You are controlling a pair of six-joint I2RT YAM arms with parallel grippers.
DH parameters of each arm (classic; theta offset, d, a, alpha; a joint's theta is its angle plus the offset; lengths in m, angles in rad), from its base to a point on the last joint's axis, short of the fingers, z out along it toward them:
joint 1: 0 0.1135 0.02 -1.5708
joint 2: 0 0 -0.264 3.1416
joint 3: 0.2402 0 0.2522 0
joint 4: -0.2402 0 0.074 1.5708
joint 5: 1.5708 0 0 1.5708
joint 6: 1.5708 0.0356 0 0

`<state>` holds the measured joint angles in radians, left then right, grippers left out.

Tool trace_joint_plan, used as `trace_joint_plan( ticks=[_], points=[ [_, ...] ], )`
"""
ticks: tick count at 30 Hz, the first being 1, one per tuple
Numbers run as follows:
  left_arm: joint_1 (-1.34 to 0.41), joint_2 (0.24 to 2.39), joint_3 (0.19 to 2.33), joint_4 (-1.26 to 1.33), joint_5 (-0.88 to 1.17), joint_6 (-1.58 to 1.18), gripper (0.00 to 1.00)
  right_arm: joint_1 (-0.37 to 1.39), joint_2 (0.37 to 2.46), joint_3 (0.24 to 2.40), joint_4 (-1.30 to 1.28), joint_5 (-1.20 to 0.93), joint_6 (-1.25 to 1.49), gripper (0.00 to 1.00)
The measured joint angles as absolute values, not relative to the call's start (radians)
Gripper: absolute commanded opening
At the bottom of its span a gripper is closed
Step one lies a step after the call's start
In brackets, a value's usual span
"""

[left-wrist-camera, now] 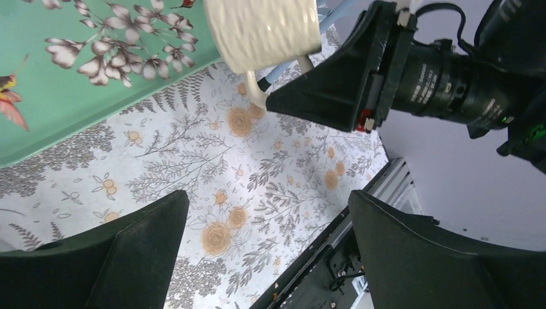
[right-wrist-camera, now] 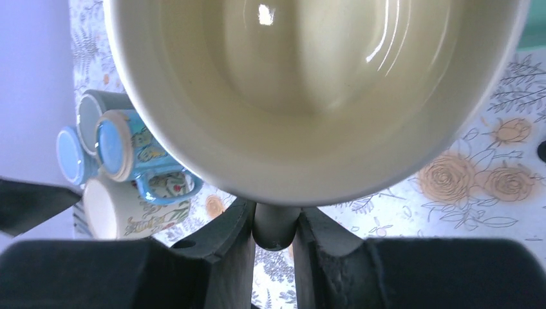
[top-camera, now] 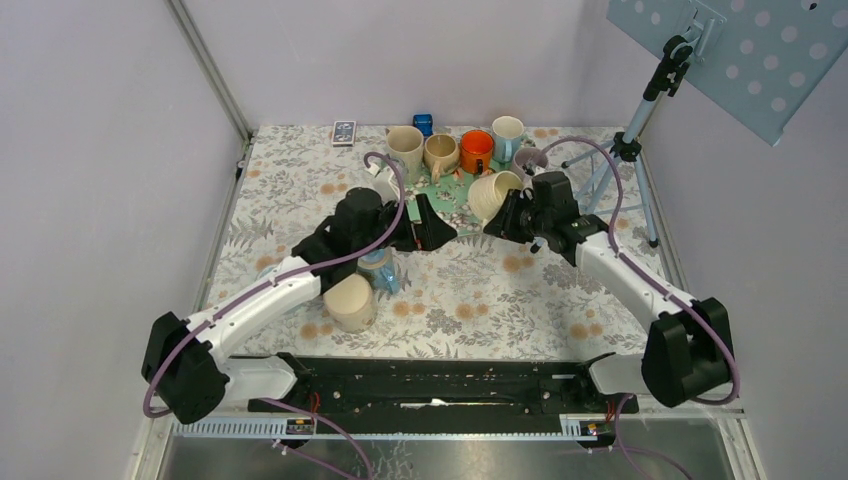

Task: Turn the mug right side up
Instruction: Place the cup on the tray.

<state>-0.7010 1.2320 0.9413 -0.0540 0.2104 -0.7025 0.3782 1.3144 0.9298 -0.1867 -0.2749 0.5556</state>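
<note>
My right gripper (top-camera: 508,217) is shut on the handle of a cream mug (top-camera: 494,194) and holds it tilted on its side above the green floral mat (top-camera: 445,195). In the right wrist view the mug's open mouth (right-wrist-camera: 309,77) fills the frame and its handle (right-wrist-camera: 275,226) is pinched between my fingers. The mug's ribbed outside also shows in the left wrist view (left-wrist-camera: 264,29). My left gripper (top-camera: 432,226) is open and empty, a little left of the mug, over the flowered tablecloth.
Several upright mugs (top-camera: 458,150) stand in a row at the back of the mat. A cream mug (top-camera: 350,302) and a blue patterned mug (top-camera: 381,270) lie near the left arm. A tripod (top-camera: 628,150) stands at the right back. A pack of cards lies at the far edge.
</note>
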Motion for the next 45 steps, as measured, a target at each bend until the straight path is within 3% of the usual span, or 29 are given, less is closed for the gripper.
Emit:
trace_joint_plan(
  ticks=[22,40,45],
  points=[
    [-0.701,1.164,0.941,-0.133,0.149,-0.591,0.99,0.391,1.688,1.230,-0.165,-0.114,0.412,0.00],
    [-0.696,1.164,0.941,-0.134,0.144,-0.576,0.99,0.402,1.723,1.160,-0.010,-0.055,0.344,0.00],
    [-0.691,1.164,0.941,-0.134,0.144,-0.576,0.99,0.413,1.729,1.147,0.014,-0.054,0.344,0.06]
  ],
)
